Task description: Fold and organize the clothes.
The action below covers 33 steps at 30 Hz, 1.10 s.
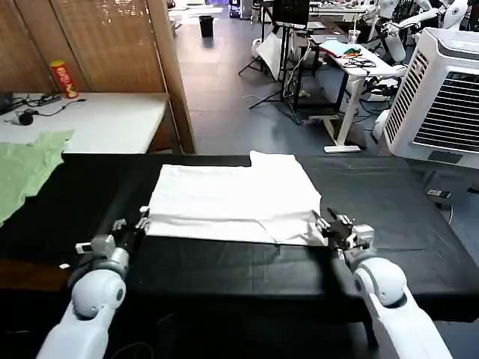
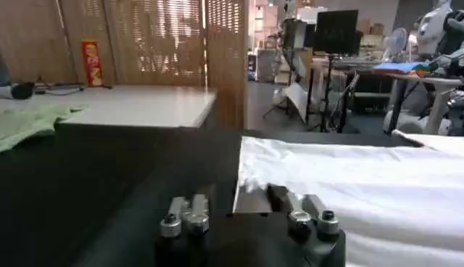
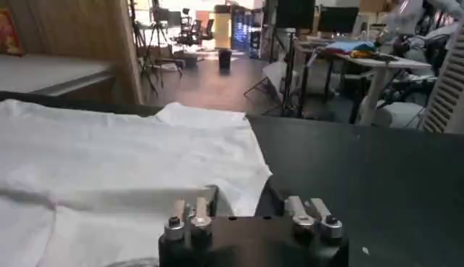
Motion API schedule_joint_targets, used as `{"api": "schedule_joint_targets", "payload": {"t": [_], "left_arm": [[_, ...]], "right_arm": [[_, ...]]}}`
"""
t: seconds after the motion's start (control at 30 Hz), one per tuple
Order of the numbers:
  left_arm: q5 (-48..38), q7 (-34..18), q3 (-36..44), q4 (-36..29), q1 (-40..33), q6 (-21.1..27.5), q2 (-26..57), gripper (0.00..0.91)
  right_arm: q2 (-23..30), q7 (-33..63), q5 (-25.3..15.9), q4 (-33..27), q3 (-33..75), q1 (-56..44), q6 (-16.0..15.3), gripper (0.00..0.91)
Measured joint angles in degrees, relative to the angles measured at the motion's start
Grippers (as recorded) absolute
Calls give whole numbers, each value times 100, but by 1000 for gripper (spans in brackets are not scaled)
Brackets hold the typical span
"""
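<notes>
The white T-shirt [image 1: 236,196] lies flat on the black table [image 1: 224,265], plain side up, with a fold line along its near edge. My left gripper [image 1: 142,219] is at the shirt's near left corner. In the left wrist view the shirt [image 2: 348,181] has its corner lying between that gripper's [image 2: 244,197] spread fingers. My right gripper [image 1: 327,223] is at the near right corner. It [image 3: 239,197] is open too, and the hem of the shirt [image 3: 123,159] reaches in between its fingers.
A light green garment [image 1: 26,168] hangs over the table's far left end. Behind it stands a white table [image 1: 112,120] with a red can [image 1: 63,78] and cables. A white air cooler [image 1: 441,97] is at the far right.
</notes>
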Motion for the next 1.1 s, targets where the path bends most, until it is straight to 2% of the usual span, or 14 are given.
{"api": "schedule_joint_targets", "payload": {"t": [0.17, 0.2, 0.33, 0.37, 0.4, 0.43, 0.5, 0.53, 0.57, 0.6, 0.63, 0.77, 0.93, 1.1], "left_arm": [[38, 64, -76, 14, 168, -30, 11, 878], [36, 75, -78, 14, 188, -30, 17, 878], [-32, 136, -76, 21, 253, 29, 34, 878], [-82, 137, -70, 30, 261, 49, 34, 702], [-124, 135, -67, 44, 261, 85, 30, 624], [-185, 134, -66, 58, 259, 116, 23, 439], [-305, 131, -68, 97, 241, 160, 3, 176], [-368, 127, -72, 129, 228, 184, -3, 117], [-423, 122, -80, 164, 217, 194, -5, 29], [-463, 117, -86, 191, 207, 214, -5, 0], [-519, 121, -94, 217, 196, 229, -4, 0], [-721, 142, -143, 279, 181, 248, 23, 0], [-841, 141, -176, 131, 336, 330, 125, 0], [-709, 73, -167, -195, 651, 394, 266, 0]], "right_arm": [[-28, -76, -37, 135, 54, -355, 31, 858], [-28, -80, -43, 150, 51, -395, 31, 790], [5, -99, -98, 149, 4, -460, 32, 653], [12, -103, -105, 135, -9, -461, 31, 585], [20, -104, -110, 115, -28, -459, 30, 556], [30, -104, -113, 98, -44, -455, 29, 517], [61, -104, -115, 47, -72, -433, 17, 410], [76, -104, -116, 23, -85, -424, 14, 273], [89, -102, -116, 0, -92, -424, 11, 185], [104, -96, -116, -8, -99, -428, 10, 137], [118, -59, -116, -8, -104, -438, 19, 68], [119, 72, -83, 38, -97, -482, 32, 20], [18, 301, 189, 207, -69, -535, -170, 10], [-138, 606, 693, 446, 37, -647, -574, 10]]}}
